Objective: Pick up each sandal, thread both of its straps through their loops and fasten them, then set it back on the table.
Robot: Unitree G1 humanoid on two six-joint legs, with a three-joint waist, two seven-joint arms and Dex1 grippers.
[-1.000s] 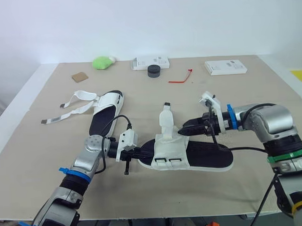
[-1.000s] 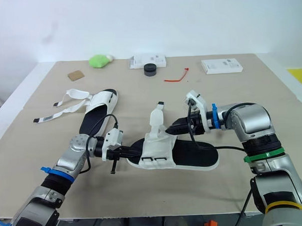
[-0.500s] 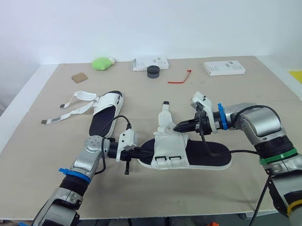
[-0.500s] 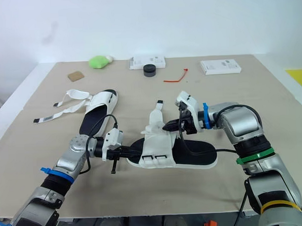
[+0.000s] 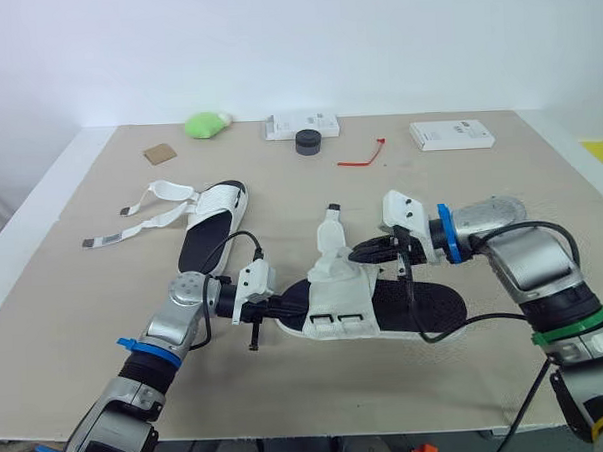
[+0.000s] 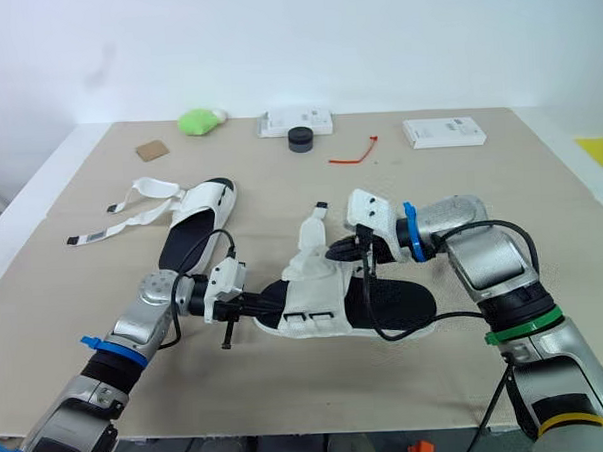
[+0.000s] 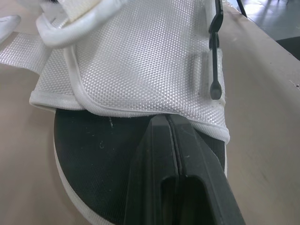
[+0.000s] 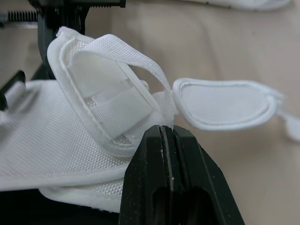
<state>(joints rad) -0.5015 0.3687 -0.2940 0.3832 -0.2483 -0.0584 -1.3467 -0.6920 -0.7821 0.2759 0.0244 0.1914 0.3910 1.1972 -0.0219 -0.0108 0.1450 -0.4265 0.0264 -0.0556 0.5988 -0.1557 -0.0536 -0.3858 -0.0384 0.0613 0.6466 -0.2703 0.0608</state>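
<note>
Sandal (image 5: 335,307) is lying on the table (image 5: 500,197), left gripper (image 5: 287,309) already shut and pressing on top of its toe-end sole to steady it while right gripper (image 5: 357,254) is pinching closed on the raised strap (image 5: 330,235), presumably for threading.

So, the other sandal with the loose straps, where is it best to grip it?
Probably its near end: pinch the sole edge of the sandal there, coming from the robot's side. The white upper covers the far end and the loose straps trail to the left, so only the near end is bare.
</note>
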